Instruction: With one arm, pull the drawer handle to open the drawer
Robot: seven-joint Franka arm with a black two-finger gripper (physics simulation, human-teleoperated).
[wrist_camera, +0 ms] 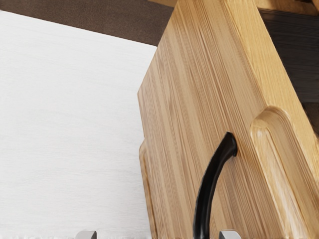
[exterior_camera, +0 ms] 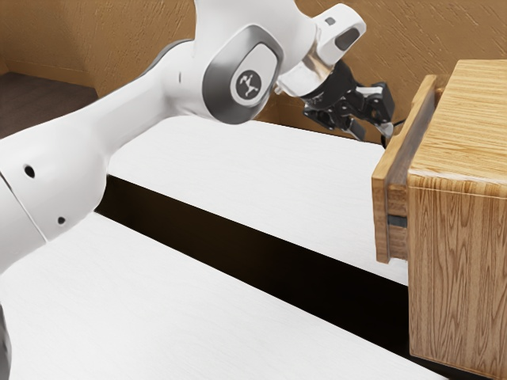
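Two fingertips (wrist_camera: 86,234) astride black handle (wrist_camera: 212,189), drawer (exterior_camera: 400,170) slightly out

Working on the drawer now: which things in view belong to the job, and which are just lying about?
Part of the job:
- black two-finger gripper
- black curved drawer handle
- light wooden drawer front, standing partly out
- wooden cabinet body

Just there:
- white tabletop
- brown wood-panelled wall
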